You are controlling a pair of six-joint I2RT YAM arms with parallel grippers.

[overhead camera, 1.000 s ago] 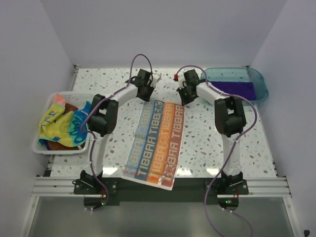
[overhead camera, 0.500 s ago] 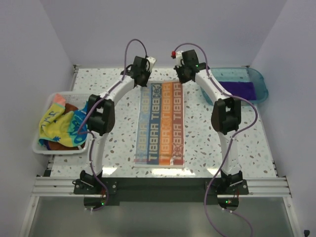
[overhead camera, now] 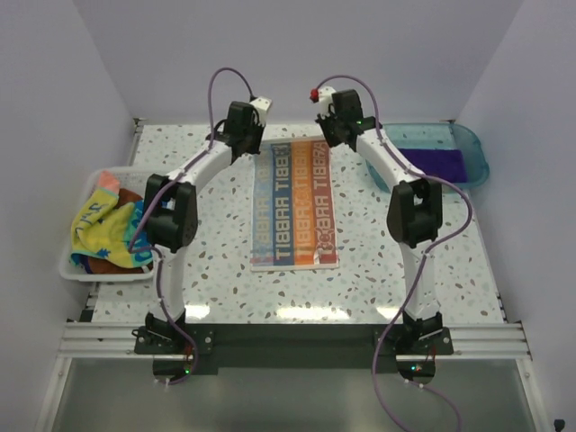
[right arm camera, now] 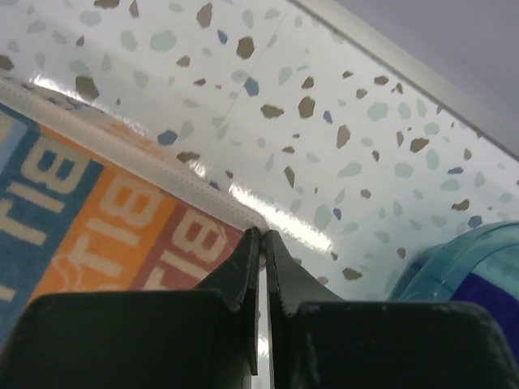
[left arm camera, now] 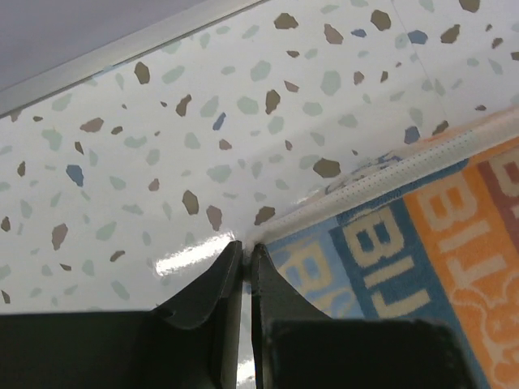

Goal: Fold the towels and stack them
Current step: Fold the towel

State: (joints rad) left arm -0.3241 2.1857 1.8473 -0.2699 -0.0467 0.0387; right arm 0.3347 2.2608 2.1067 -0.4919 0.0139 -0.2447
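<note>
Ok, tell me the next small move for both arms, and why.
Probably lift both corners slightly and start carrying them toward the near edge. The RABBIT towel lies flat and unfolded, and the left gripper and right gripper are each shut on a far corner.

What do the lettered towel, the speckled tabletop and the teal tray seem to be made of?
Flat cloth towel with orange, blue and red stripes and cream RABBIT lettering: woven fabric, matte, stitched white hem. Speckled white tabletop: hard, glossy terrazzo-look surface, showing glare; possibly laminate. Translucent teal tray: likely moulded plastic, smooth and see-through at its wall.
</note>
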